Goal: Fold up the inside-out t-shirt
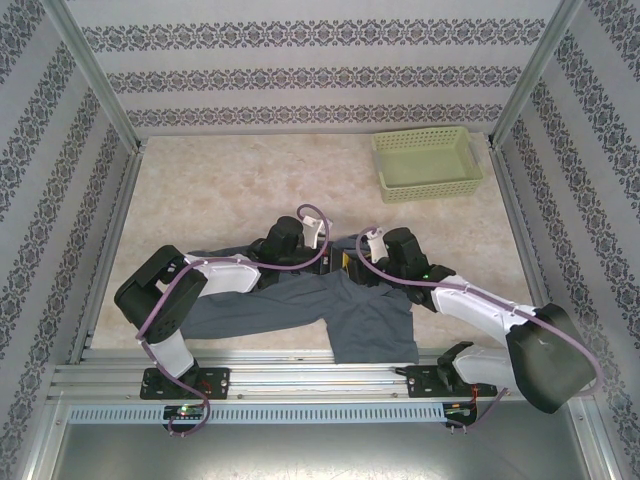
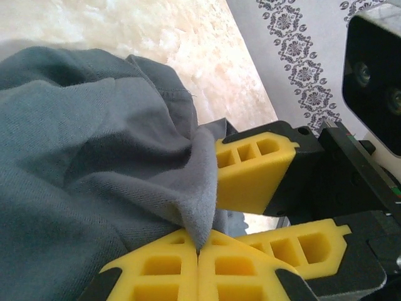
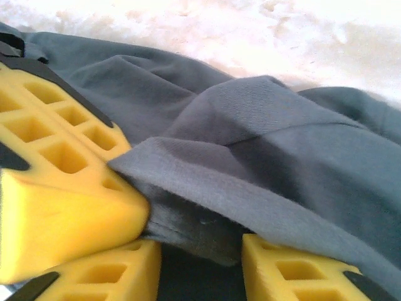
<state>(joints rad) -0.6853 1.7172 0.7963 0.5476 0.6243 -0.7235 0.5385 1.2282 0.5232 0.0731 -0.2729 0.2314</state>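
Step in hand: judged an early grasp on the far edge of the inside-out t-shirt [image 1: 300,305]; no neat fold laid yet.
Location of garment: rumpled on the table [image 1: 230,190], close to the near edge, between the two arms; well apart from the green basket [image 1: 430,187] at the far right.
Left gripper [image 2: 197,263]: jaws closed tight on a raised ridge of cloth.
Right gripper [image 3: 199,257]: jaws apart, a bunch of cloth between them, just beside the left fingers; whether pressing on it, cannot tell.
Long axis: left to right, roughly parallel to the near edge.
Pointing: one broad part reaching toward the near edge, right of centre; collar end and hem end not distinguishable.
Next move, judged: firm right-hand hold needed first, then the left gripper opens and lets go of the cloth.
Risk, judged: thin pinch liable to slip; layers liable to bunch.
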